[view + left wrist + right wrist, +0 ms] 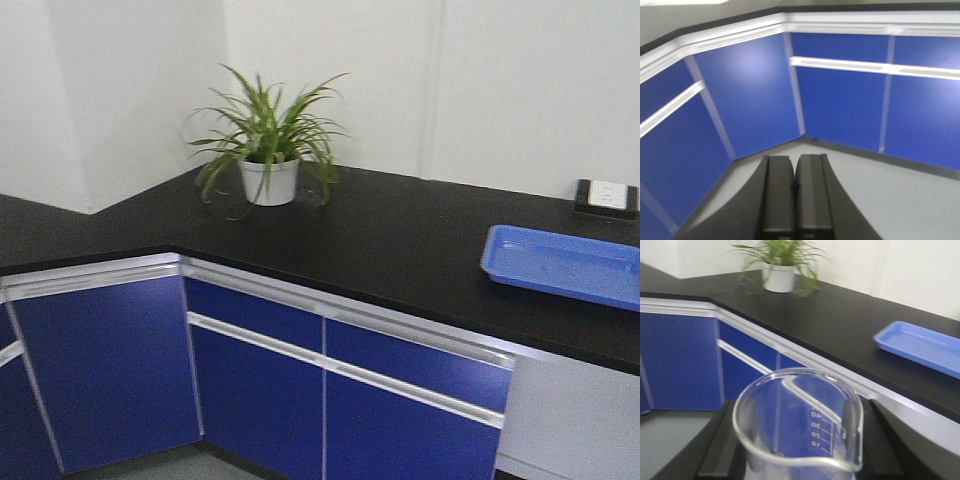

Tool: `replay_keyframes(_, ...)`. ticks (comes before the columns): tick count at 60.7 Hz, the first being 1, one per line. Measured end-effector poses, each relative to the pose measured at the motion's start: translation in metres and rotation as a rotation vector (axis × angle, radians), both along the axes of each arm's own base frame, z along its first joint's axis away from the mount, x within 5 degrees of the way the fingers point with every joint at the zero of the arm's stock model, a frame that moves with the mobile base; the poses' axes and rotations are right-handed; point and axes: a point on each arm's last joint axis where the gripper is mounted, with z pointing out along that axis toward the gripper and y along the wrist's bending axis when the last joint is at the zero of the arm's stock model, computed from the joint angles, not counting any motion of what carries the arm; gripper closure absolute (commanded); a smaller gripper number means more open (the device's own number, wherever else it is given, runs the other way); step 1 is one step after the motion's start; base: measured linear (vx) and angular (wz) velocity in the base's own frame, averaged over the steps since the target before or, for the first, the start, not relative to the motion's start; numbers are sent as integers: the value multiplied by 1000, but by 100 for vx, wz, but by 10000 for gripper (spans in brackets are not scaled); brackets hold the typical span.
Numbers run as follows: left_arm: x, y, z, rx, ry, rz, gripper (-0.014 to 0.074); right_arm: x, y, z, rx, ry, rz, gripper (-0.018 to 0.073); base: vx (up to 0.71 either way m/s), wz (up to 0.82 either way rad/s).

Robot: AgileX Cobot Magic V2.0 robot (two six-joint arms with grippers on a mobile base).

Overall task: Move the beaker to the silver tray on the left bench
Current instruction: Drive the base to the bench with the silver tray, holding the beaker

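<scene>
In the right wrist view my right gripper (801, 437) is shut on the small clear glass beaker (790, 405). Its black fingers (722, 445) press on both sides of the glass. The beaker is upright, with its spout toward the camera and printed marks 10 to 40 on its wall. It hangs in the air in front of the blue cabinets, below and short of the black countertop (830, 325). My left gripper (794, 159) is shut and empty, and points at the cabinet corner near the floor. The silver tray is out of view. Neither gripper shows in the front view.
The black countertop (400, 240) bends round a corner under white walls. On it stand a potted green plant (268, 150), also in the right wrist view (780, 267), and a blue plastic tray (565, 265), also in the right wrist view (922, 346). A wall socket box (606, 196) is behind the tray. Blue cabinet doors (840, 100) stand below the countertop.
</scene>
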Motion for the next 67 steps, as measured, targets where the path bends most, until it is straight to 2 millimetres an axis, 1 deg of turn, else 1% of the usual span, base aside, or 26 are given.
replay_keyframes(34, 0, 0, 0, 0, 0, 0, 595, 0, 0, 0, 0, 0, 0, 571, -22, 65)
replay_keyframes(52, 0, 0, 0, 0, 0, 0, 595, 0, 0, 0, 0, 1, -1, 571, -7, 68)
replay_keyframes(67, 0, 0, 0, 0, 0, 0, 595, 0, 0, 0, 0, 1, -1, 571, 6, 51)
